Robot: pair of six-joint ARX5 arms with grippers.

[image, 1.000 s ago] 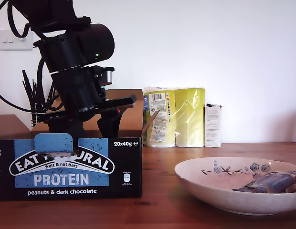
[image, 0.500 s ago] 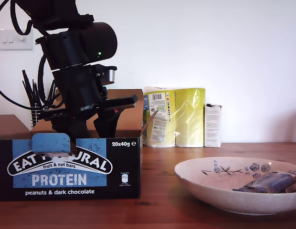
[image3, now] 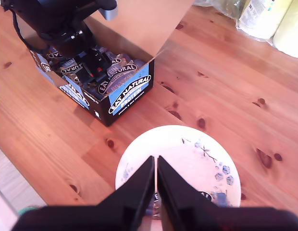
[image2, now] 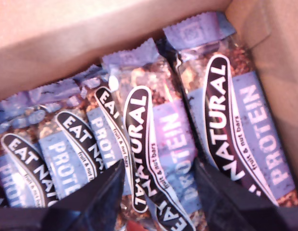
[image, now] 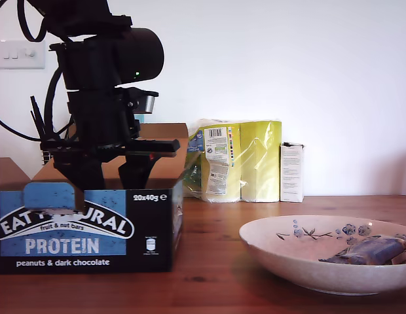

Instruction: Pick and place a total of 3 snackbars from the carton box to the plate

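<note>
Reaching down into the carton box (image: pixel 85 226), my first gripper (image2: pixel 158 192) stood with its jaws spread apart, one dark fingertip (image2: pixel 93 199) on either side of a snackbar (image2: pixel 146 144) and nothing pinched between them.
- Snackbars in the box: a row of blue-and-black wrappers marked "EAT NATURAL PROTEIN", lying side by side and overlapping directly under the first gripper; a further snackbar (image2: pixel 235 125) lay just beside the straddled one, against the box's brown inner wall.
- Carton box: black and blue, brown flaps raised, on the wooden table (image: pixel 216 261) at the exterior view's left; the first arm (image: pixel 105 98) rose out of it, hiding part of the printed front.
- My second gripper (image3: pixel 155 190): jaws pressed together with only a thin line between them and nothing held, hovering above the plate (image3: pixel 163 149), well apart from the box (image3: pixel 117 91).
- Plate (image: pixel 281 252): off-white with a blue flower-and-branch pattern, directly below the second gripper, on the table at the exterior view's right.
- Snackbar on the plate (image: pixel 373 250): one dark blue wrapper rested in the dish toward the exterior view's right edge; whether more than one lay there could not be told.
- Beyond the box, against the wall: a yellow plastic-wrapped pack (image: pixel 242 160), with a small white carton (image: pixel 292 172) just beside it.
- Wall: a white switch plate (image: pixel 19 54) at the exterior view's upper left.
</note>
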